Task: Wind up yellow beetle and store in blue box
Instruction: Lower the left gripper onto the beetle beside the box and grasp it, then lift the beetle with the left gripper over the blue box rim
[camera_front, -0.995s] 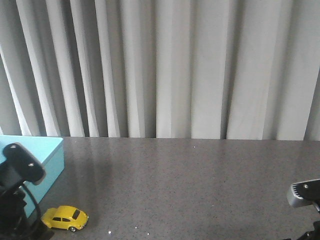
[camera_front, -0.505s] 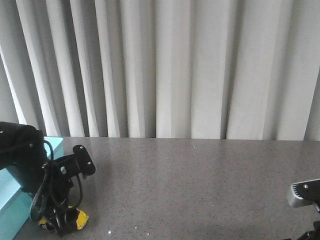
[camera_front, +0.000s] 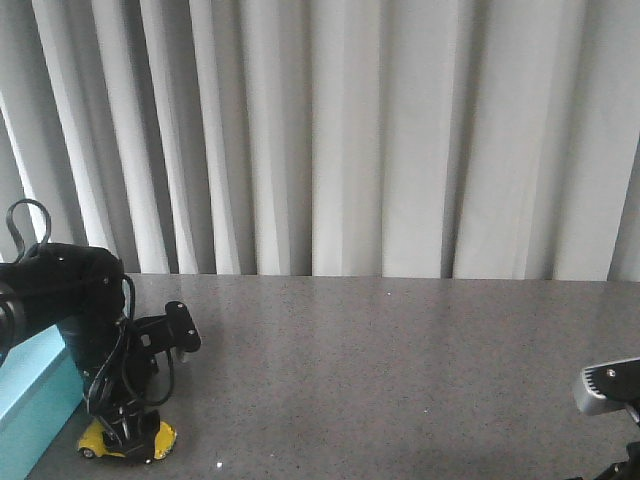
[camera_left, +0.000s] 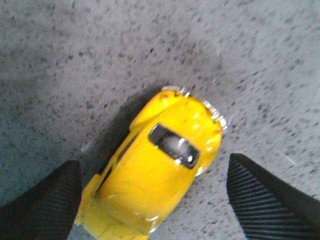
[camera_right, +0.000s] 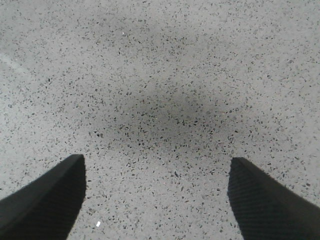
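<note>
The yellow beetle (camera_left: 160, 165) stands on the grey speckled table, lying diagonally between the fingers of my left gripper (camera_left: 152, 162). That gripper is open and straddles the car. One ribbed finger (camera_left: 45, 205) is close against the car's side, the other (camera_left: 270, 195) stands off it with table showing between. In the front view the left arm covers most of the beetle (camera_front: 92, 438) at the near left, with my left gripper (camera_front: 128, 438) down around it. The blue box (camera_front: 25, 400) sits just left of the car, partly behind the arm. My right gripper (camera_right: 156, 165) is open over bare table.
A grey curtain (camera_front: 350, 140) hangs behind the table's far edge. A grey part of the right arm (camera_front: 608, 388) shows at the near right corner. Grey tabletop (camera_front: 400, 380) stretches between the two arms.
My left arm has swung in from the near left corner and come down over the beetle, now hiding most of it and part of the blue box. The right arm has not moved.
</note>
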